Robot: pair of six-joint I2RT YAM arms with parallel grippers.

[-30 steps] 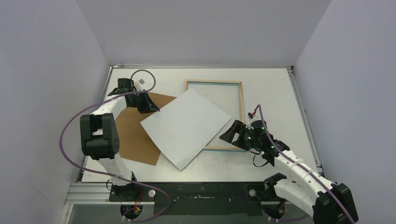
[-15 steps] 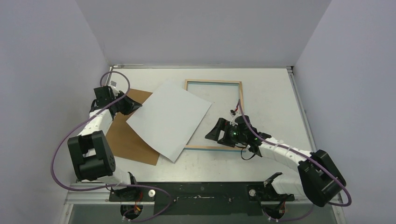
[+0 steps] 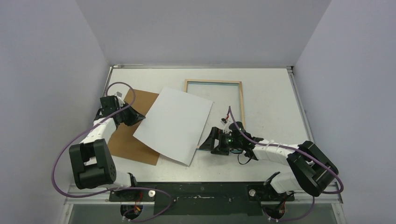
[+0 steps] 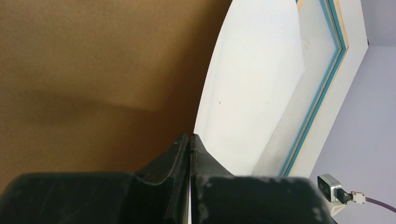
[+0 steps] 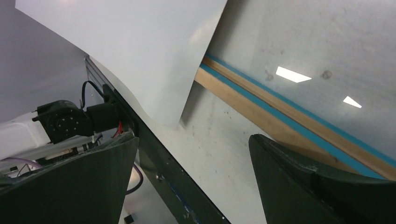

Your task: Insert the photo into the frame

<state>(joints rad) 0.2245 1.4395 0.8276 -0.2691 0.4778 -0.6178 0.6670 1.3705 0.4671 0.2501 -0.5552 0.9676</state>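
photo [image 3: 173, 125] showed smooth white paper | frame [image 3: 242, 100] looked light wood, blue-edged | its pane [image 5: 322, 46] was glossy, smudged | backing board [image 3: 128, 144] was matt brown | table [image 3: 275, 93] was scuffed white

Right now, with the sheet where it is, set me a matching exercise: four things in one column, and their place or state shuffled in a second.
Things
1. photo
2. frame
3. brown board
4. right gripper

Places and states
A. open, with nothing between its fingers
B. lies at the left, partly under the photo
C. left rail partly covered by the photo
D. white side up, left edge pinched by the shut left gripper

Pairs: 1-D, 2-C, 3-B, 4-A
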